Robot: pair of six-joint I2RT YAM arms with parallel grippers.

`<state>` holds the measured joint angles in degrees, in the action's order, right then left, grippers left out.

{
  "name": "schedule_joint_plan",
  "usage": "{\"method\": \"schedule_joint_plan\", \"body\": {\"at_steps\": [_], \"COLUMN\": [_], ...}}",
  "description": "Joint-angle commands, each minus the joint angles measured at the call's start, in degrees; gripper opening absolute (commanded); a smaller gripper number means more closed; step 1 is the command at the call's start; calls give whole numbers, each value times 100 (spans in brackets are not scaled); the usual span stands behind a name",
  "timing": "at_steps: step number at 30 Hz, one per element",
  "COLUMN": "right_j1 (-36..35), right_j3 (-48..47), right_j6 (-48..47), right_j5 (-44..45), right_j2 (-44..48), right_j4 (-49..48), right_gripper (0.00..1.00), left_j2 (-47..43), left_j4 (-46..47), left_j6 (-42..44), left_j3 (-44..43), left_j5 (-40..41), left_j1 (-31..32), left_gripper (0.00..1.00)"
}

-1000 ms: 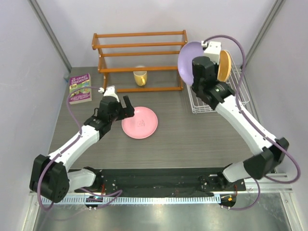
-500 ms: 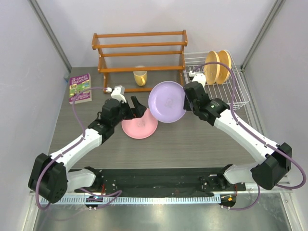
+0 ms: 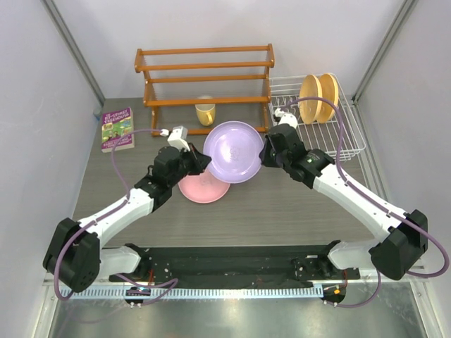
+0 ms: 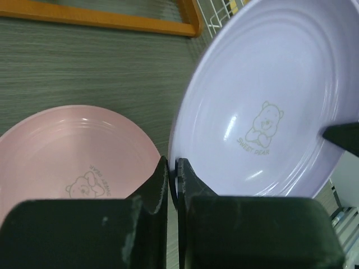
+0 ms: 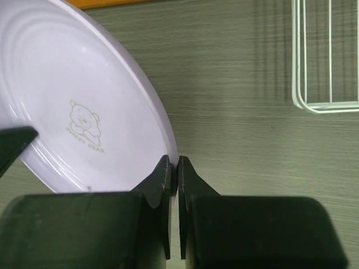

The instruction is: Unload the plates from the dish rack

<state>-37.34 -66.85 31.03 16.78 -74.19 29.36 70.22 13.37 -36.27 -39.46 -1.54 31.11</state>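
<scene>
The lavender plate (image 3: 235, 150) hangs above the table between both arms. My left gripper (image 3: 205, 160) is shut on its left rim, and my right gripper (image 3: 264, 152) is shut on its right rim. Its bear print shows in the left wrist view (image 4: 263, 117) and in the right wrist view (image 5: 84, 123). Below it the pink plate (image 3: 201, 189) lies flat on the table, also seen by the left wrist (image 4: 67, 162). Two orange-yellow plates (image 3: 317, 97) stand upright in the white wire dish rack (image 3: 349, 141) at the back right.
A brown wooden shelf rack (image 3: 204, 84) stands at the back with a yellow mug (image 3: 206, 113) under it. A book (image 3: 118, 129) lies at the back left. The dish rack's corner (image 5: 325, 106) shows in the right wrist view.
My right arm carried the lavender plate from the dish rack leftward to the middle. My left gripper moved right over the pink plate and closed on the lavender plate's left rim.
</scene>
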Motion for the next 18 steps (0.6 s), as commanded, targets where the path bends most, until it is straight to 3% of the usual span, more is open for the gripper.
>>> {"method": "schedule_joint_plan", "body": {"at_steps": [1,5,6,7,8,9,18], "right_j1": [-27,-27,-27,-27,-36,-28,-1], "right_j3": [-47,31,58,75,67,67,67], "right_j6": [237,176,141,106,45,35,-228], "right_j5": [-288,-140,-70,70,193,342,915], "right_j2": [230,274,300,318,326,353,362], "right_j4": [-519,-528,-520,-502,-450,-397,-212], "right_gripper": [7,45,42,45,64,74,75], "left_j2": [-34,-174,-236,-280,-324,-394,-255], "left_j4": [9,-229,-325,-413,-518,-780,-2353], "left_j6": [208,340,392,454,541,586,481], "left_j3": [-53,-35,-18,-18,-35,-96,-623], "left_j5": [275,593,663,760,935,1041,1393], "left_j1": [18,18,18,18,9,9,-315], "left_gripper": [0,0,0,0,0,0,0]}}
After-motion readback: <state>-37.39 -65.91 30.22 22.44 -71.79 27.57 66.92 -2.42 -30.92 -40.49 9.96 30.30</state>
